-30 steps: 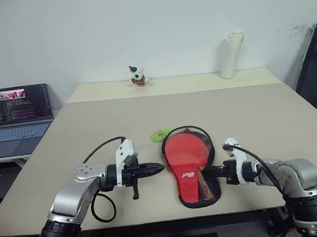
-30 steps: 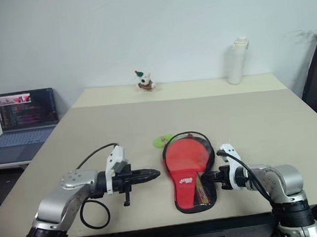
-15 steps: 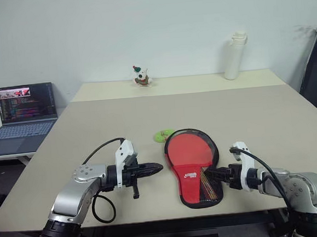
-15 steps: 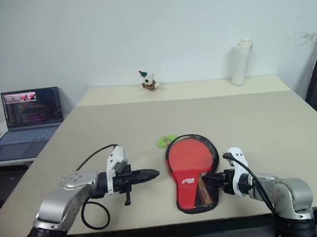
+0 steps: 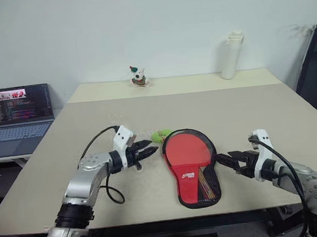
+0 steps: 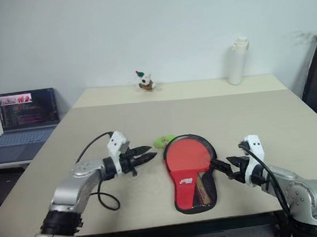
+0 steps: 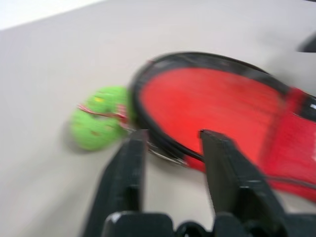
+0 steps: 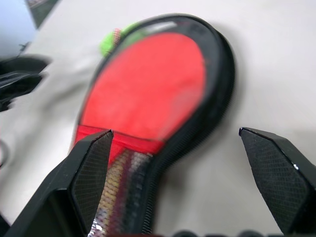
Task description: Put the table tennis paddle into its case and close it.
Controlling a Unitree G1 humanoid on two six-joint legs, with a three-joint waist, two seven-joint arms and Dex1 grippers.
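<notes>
Paddle (image 5: 190,153) is lying inside the case (image 5: 200,189) near the front edge of the surface (image 5: 246,111), red face up, handle toward the robot under the mesh; case looks unzipped, rim open around the blade; green tag (image 5: 161,135) sitting just beside the case's far-left rim.

Left hand (image 5: 145,148) is hovering just left of the case, fingers (image 7: 129,173) apart, holding nothing; right hand (image 5: 231,160) is hovering just right of the case's neck, fingers (image 8: 91,163) spread wide, also empty.

Step in hand, as I'm reading it: closing the zip; best to be pinning the case body with the right hand while the left is taking the tag or the pull, keeping the pull low and along the rim so the case isn't dragging.

Left wrist view is giving the metal pull and cord at the rim, right between the fingers; head views aren't resolving that; right wrist view is showing the striped handle through the mesh.
</notes>
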